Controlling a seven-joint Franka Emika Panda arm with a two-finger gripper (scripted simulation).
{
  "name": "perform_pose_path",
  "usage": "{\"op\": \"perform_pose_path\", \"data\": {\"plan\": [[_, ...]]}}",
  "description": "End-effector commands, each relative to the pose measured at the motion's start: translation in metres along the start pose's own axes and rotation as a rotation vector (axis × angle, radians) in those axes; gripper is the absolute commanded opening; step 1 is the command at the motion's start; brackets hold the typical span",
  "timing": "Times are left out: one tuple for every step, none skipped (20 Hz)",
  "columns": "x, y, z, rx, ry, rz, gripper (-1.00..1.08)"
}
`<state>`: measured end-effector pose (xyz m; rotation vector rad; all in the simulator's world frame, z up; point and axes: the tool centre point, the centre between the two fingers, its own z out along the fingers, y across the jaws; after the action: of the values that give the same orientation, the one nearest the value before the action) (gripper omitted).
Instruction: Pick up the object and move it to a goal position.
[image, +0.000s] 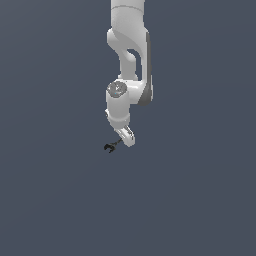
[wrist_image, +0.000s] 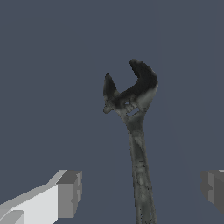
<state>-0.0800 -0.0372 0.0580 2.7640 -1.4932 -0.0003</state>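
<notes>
Lying flat on the grey floor, the object (wrist_image: 133, 109), a small black wrench, points its forked end toward the exterior view's left. The gripper (wrist_image: 140, 192) hangs over its stem, fingers (wrist_image: 70, 192) spread apart, touching nothing.

Flat, even light across both views, a dim slate-blue ground with no visible lamp and no glare. In the exterior view the white arm (image: 127, 75) catches soft light on its upper curves and shades to grey down its right flank in that view; no cast shadow falls beneath it. The object (image: 111, 146) is a tiny dark speck there, detail lost. Wrist view: the object (wrist_image: 133, 131) looks mottled and coarse, edges jagged and pixelated, its forked end nearly black. No blur or edge warping
</notes>
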Motion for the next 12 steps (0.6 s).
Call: {"op": "perform_pose_path", "data": {"plan": [[0.0, 0.0, 0.0, 0.0, 0.0, 0.0, 1.0], [0.0, 0.0, 0.0, 0.0, 0.0, 0.0, 1.0], [0.0, 0.0, 0.001, 0.0, 0.0, 0.0, 1.0], [0.0, 0.0, 0.003, 0.0, 0.0, 0.0, 1.0], [0.0, 0.0, 0.005, 0.0, 0.0, 0.001, 1.0], [0.0, 0.0, 0.007, 0.0, 0.0, 0.001, 1.0], [0.0, 0.0, 0.011, 0.0, 0.0, 0.002, 1.0], [0.0, 0.0, 0.014, 0.0, 0.0, 0.002, 1.0], [0.0, 0.001, 0.019, 0.0, 0.0, 0.003, 1.0], [0.0, 0.001, 0.024, 0.0, 0.0, 0.003, 1.0], [-0.001, 0.001, 0.029, 0.0, 0.0, 0.003, 1.0], [-0.001, 0.001, 0.033, 0.0, 0.0, 0.004, 1.0]]}}
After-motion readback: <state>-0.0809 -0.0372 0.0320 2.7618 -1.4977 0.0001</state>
